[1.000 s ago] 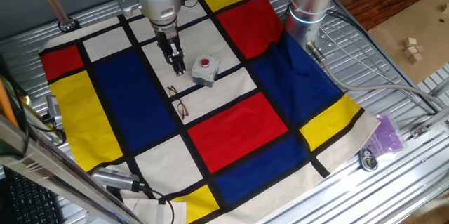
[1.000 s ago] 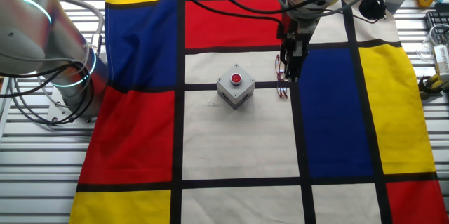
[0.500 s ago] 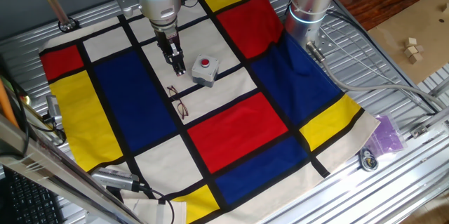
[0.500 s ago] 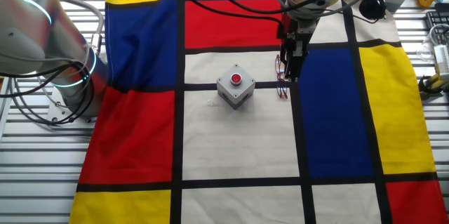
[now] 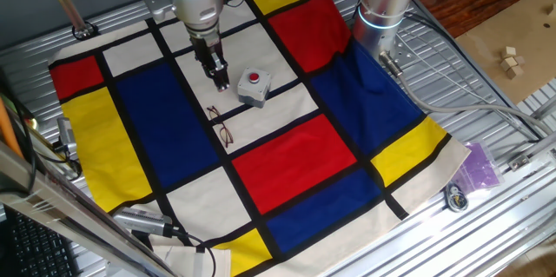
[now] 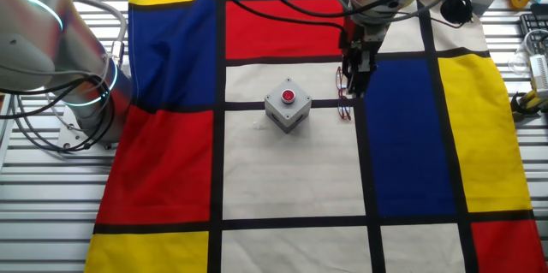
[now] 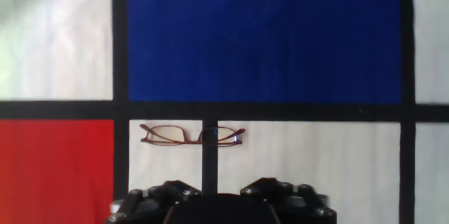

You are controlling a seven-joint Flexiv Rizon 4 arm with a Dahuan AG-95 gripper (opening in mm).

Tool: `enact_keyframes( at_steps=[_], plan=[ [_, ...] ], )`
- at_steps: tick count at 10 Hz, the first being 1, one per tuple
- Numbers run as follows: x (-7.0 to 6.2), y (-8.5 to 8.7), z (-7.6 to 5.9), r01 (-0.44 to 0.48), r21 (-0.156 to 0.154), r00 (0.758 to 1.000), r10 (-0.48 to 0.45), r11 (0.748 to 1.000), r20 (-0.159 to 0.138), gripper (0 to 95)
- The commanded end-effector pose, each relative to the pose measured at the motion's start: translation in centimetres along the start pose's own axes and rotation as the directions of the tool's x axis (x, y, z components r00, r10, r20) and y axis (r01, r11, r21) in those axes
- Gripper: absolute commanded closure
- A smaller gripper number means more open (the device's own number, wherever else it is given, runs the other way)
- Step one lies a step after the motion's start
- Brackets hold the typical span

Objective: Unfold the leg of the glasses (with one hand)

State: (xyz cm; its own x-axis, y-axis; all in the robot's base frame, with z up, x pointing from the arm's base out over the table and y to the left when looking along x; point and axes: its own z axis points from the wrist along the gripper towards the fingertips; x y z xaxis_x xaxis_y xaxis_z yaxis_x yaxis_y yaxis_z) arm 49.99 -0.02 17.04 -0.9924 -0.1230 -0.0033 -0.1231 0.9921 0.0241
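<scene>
The glasses (image 7: 191, 136) are a small brown wire-framed pair lying on a white square of the chequered cloth, across a black stripe. Their legs look folded against the frame. In one fixed view the glasses (image 5: 221, 126) lie in front of the gripper (image 5: 221, 84), which hangs above the cloth and apart from them. In the other fixed view the gripper (image 6: 355, 90) partly covers the glasses (image 6: 344, 106). In the hand view the gripper (image 7: 221, 187) shows at the bottom edge, its two fingertips (image 7: 181, 189) apart with cloth between them, holding nothing.
A grey box with a red button (image 5: 254, 87) stands just right of the gripper, and it also shows in the other fixed view (image 6: 287, 106). A second robot arm base (image 5: 382, 12) stands at the cloth's far right edge. Cables run along the metal table edge (image 5: 486, 112).
The gripper has stayed in the same place. The glasses and the button box have not moved.
</scene>
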Motion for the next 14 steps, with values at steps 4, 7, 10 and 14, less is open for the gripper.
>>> enact_keyframes(
  at_steps=[4,7,10,14],
  plan=[
    [0.0,0.0,0.0,0.192,-0.026,0.981,-0.192,0.981,-0.001,95.0],
    [-0.1,0.5,0.2,0.21,0.107,0.977,-0.206,0.972,-0.049,95.0],
    [-0.3,1.4,0.6,0.202,0.158,0.979,-0.194,0.966,-0.067,95.0],
    [-0.5,2.2,1.0,0.2,0.056,0.98,-0.198,0.978,-0.034,95.0]
  ],
)
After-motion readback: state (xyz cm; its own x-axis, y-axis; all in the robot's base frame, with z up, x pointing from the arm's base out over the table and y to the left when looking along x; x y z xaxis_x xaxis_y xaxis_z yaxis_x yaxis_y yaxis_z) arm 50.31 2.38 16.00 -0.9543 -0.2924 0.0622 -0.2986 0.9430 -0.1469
